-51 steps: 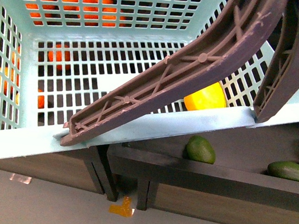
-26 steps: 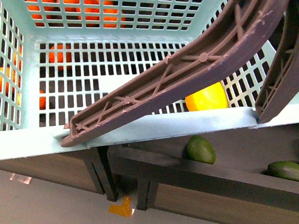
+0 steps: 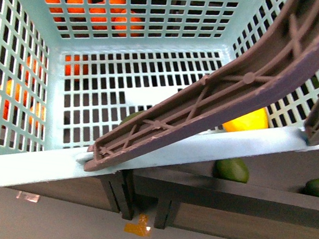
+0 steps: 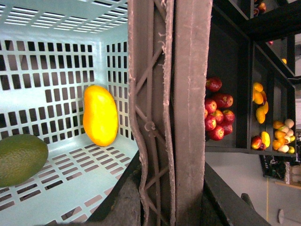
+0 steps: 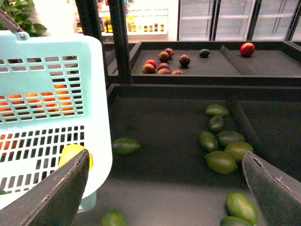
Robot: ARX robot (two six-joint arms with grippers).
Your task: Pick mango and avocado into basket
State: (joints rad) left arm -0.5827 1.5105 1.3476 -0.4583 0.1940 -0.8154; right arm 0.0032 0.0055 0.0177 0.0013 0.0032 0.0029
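The mango (image 4: 100, 114) and avocado (image 4: 19, 159) lie inside the basket (image 3: 59, 166); the right end effector (image 5: 167, 188) gapes wide, and the left's state cannot be told.

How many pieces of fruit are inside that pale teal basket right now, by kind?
mango: 1
avocado: 1
Total inside the basket: 2
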